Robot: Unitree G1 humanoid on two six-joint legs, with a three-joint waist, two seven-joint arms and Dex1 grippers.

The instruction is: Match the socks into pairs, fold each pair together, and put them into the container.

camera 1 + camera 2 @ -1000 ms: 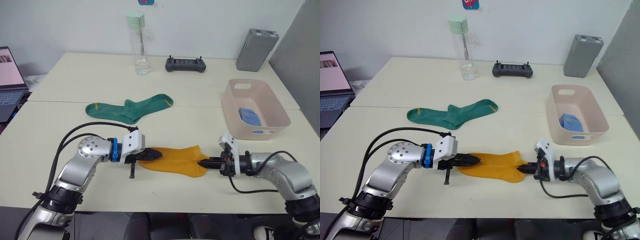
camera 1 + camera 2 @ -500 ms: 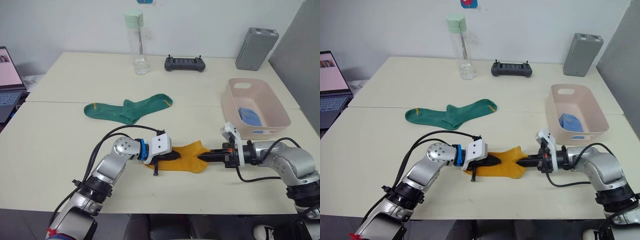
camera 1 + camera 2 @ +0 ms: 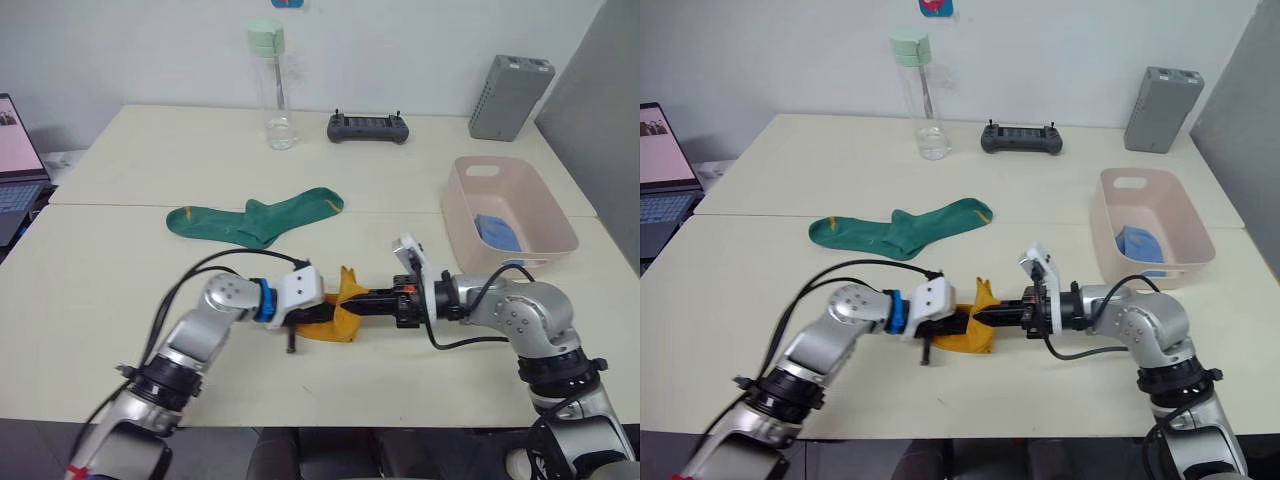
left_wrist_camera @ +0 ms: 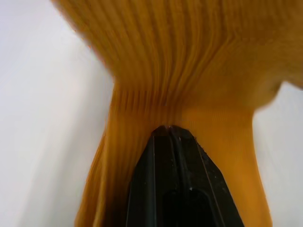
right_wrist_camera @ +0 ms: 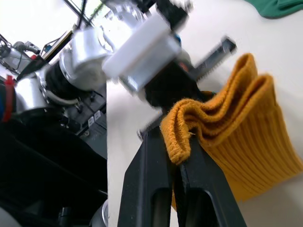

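Note:
A mustard yellow sock (image 3: 342, 318) lies bunched and doubled over near the table's front, held by my right gripper. My left gripper (image 3: 322, 313) is shut and lies on top of it, inside the fold; in the left wrist view the black fingers (image 4: 161, 184) press on the ribbed yellow fabric (image 4: 180, 71). My right gripper (image 3: 353, 301) is shut on one end, lifted over the fold; its fingers (image 5: 151, 189) clamp the yellow sock's edge (image 5: 227, 137). Dark green socks (image 3: 256, 218) lie overlapped farther back. The pink container (image 3: 530, 190) stands at the right with light blue socks (image 3: 497, 230) inside.
At the table's back stand a clear bottle with a green cap (image 3: 272, 88), a black controller (image 3: 367, 127) and a grey ribbed box (image 3: 509, 84). A laptop (image 3: 14, 160) sits at the far left. A seam between two tabletops (image 3: 120, 206) runs behind the green socks.
My right gripper has carried its end of the yellow sock leftward to the left gripper, folding the sock over. The left gripper stays shut and has shifted slightly left.

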